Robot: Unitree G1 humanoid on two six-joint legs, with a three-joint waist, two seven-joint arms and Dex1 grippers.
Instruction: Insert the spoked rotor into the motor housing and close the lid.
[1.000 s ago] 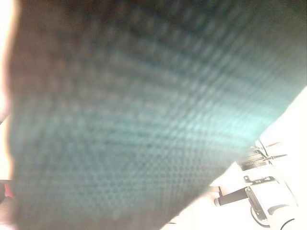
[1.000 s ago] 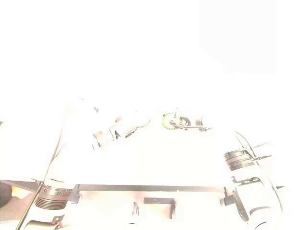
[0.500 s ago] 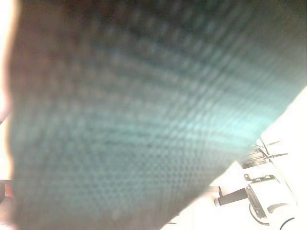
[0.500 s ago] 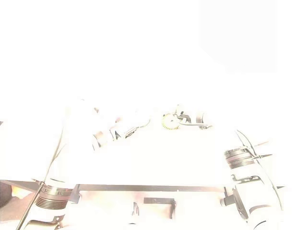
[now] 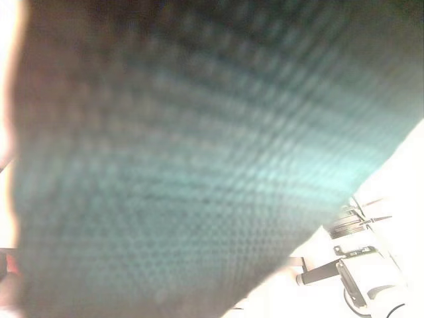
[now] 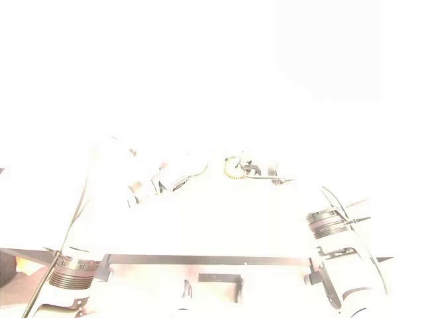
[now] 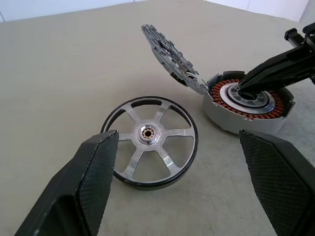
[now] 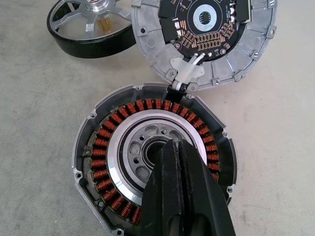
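Your left gripper [image 7: 179, 184] has its jaws spread wide, with nothing between them — one black finger [image 7: 91, 182] stands on each side of the view, and the spoked rotor [image 7: 150, 141] lies flat on the tan table [image 7: 59, 64] just ahead of them. Your right gripper [image 8: 176, 147] has its jaws pressed tight together, with nothing held. Its tip points down into the middle hole of the motor housing [image 8: 152, 162], but you cannot tell if it touches the metal there.

The housing sits open on the table. You can see a ring of orange wire coils [image 8: 106, 147] all the way round inside it. The lid [image 8: 206, 37] is tipped up at the far edge of the housing, joined to it by white wires [image 8: 189, 66], and its dark circuit board [image 8: 204, 22] faces you.

The rotor is a black ring with silver spokes. It lies just beside the housing, not in it.

In the left eye view, something dark and teal with a bumpy weave [image 5: 199, 159] blocks most of what you can see.
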